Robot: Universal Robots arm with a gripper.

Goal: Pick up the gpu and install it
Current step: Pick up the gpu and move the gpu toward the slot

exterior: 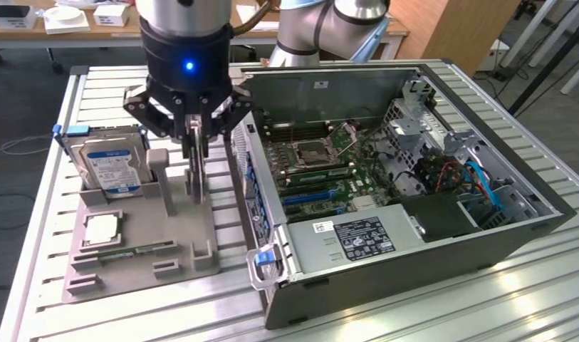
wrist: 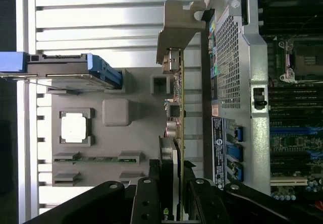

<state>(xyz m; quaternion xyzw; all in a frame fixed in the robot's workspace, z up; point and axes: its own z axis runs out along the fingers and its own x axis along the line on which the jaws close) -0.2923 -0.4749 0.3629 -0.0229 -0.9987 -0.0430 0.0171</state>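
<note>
Clamped in gripper [exterior: 196, 137] by top edge: upright gpu [exterior: 195, 178]; likely light, stiff, fragile; best held at board edges.

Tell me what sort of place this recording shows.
Probably a robotics lab set up for computer assembly: an open computer case on a slatted metal table, and a hard drive standing in a grey parts holder.

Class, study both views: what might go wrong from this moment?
1. The gripper clamps the thin black circuit card by its upper part; it might tilt or slip.
2. That card stands close to the open computer case's perforated metal rear panel; a sideways swing may strike it.
3. The grey holder's upright post beside the card might snag it.
</note>
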